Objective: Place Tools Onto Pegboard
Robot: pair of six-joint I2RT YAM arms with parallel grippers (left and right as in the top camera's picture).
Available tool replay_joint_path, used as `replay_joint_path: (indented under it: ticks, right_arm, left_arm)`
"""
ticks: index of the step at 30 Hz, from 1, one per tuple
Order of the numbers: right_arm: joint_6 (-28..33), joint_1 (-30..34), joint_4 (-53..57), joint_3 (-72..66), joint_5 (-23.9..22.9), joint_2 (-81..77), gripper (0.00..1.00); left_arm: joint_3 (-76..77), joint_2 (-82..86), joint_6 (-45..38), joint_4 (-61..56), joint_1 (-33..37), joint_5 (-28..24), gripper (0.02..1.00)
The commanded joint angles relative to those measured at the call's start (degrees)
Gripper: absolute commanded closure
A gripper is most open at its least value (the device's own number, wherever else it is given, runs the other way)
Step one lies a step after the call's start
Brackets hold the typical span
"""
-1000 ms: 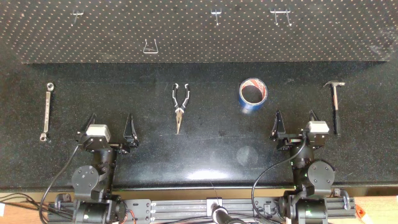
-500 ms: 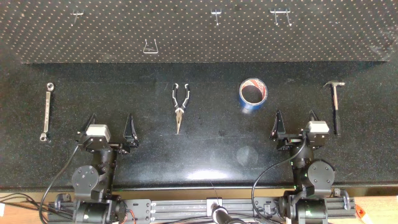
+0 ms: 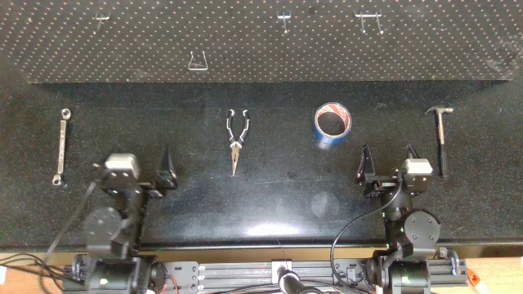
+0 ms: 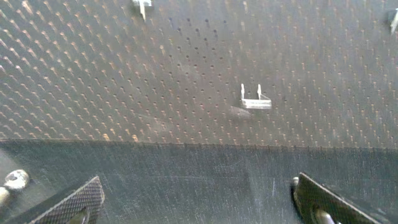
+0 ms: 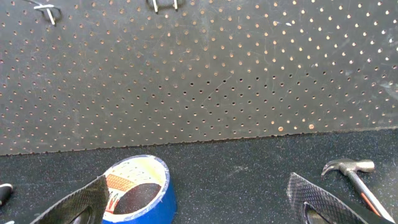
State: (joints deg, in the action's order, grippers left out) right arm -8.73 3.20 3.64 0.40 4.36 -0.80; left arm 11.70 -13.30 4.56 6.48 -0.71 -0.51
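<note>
Four tools lie in a row on the black table: a wrench [image 3: 60,147] at the left, pliers [image 3: 237,139] in the middle, a blue tape roll [image 3: 332,122] and a hammer [image 3: 441,139] at the right. The pegboard [image 3: 261,41] behind them carries metal hooks [image 3: 197,62]. My left gripper [image 3: 139,165] is open and empty between wrench and pliers, nearer the front edge. In its wrist view the left gripper [image 4: 199,211] faces a hook [image 4: 255,101], with the wrench's ring end [image 4: 13,180] off to one side. My right gripper [image 3: 387,159] is open and empty between the tape roll [image 5: 140,190] and the hammer [image 5: 348,167].
More hooks [image 3: 101,18] [image 3: 283,18] [image 3: 368,20] hang along the pegboard's far edge. Bare table stretches between the tools and in front of them. Both arm bases stand at the front edge.
The left arm's wrist has swung slightly to the left, toward the wrench, and its gripper stays open. The right arm and all tools have not moved.
</note>
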Motion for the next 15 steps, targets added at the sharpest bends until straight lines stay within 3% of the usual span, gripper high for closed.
replay_joint_path:
  ticks: [1, 9, 15]
  right_arm:
    - [-0.7, -0.4, 0.3, -0.2, -0.5, 0.2, 0.069]
    - [-0.7, -0.4, 0.3, -0.2, -0.5, 0.2, 0.069]
    - [-0.7, -0.4, 0.3, -0.2, -0.5, 0.2, 0.069]
  left_arm:
    - [21.4, -13.2, -0.3, 8.7, 3.4, -0.6, 0.023]
    - [54.1, -29.4, -0.6, 36.2, 4.2, 1.8, 0.023]
    - [60.8, -28.3, -1.0, 43.7, 4.2, 5.5, 0.023]
